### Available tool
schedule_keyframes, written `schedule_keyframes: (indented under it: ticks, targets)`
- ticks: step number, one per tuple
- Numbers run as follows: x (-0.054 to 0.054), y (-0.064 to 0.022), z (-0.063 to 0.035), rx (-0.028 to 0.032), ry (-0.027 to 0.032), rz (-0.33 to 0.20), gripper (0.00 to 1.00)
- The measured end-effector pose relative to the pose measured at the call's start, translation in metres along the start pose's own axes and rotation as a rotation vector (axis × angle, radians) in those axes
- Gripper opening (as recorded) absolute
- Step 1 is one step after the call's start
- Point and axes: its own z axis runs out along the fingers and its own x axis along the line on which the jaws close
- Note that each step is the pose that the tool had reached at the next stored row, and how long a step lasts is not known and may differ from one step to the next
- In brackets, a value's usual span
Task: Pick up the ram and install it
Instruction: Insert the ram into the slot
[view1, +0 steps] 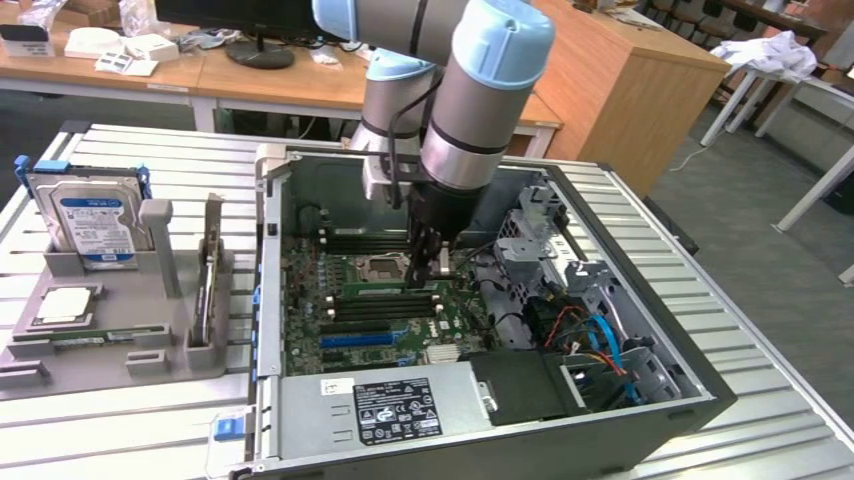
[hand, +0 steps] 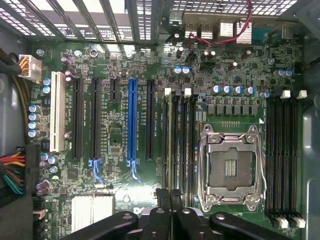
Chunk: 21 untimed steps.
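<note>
The gripper (view1: 433, 272) hangs straight down into the open computer case (view1: 274, 300), near the centre of the exterior frame. Its two dark fingertips (hand: 161, 194) are drawn close together with only a thin gap between them. In the wrist view that gap sits astride the top edge of the ram (hand: 169, 145), so the gripper looks to be pinched on the stick, not spread wide. The ram stands on edge, and its long axis runs straight away from the fingertips along the outermost of a bank of black memory slots (hand: 186, 145). The slots in that bank look empty. In the exterior view the ram (view1: 378, 289) shows as a narrow green strip, almost level across the frame. The gripper is at its end toward the exterior view's right, and the rest of the stick stretches off to the exterior view's left. It runs parallel to the slots and just below the processor socket (view1: 378, 267) on the motherboard (view1: 400, 335). It is held above the slots, not yet in one. Well apart, at the left of the exterior frame, a hard drive (view1: 94, 225) stands in a grey tray (view1: 120, 320).
</note>
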Motion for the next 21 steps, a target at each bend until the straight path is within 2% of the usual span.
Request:
schedule_keyframes:
  ticks: [7,15,21]
  targets:
    - [0.0001,0.0003,0.0003,0.0008,0.0000,0.000,0.12]
    - [0.0003,0.0005,0.0047,0.0055,0.0000,0.000,0.12]
    - [0.0003,0.0005,0.0063,0.0067,-0.0003,0.000,0.12]
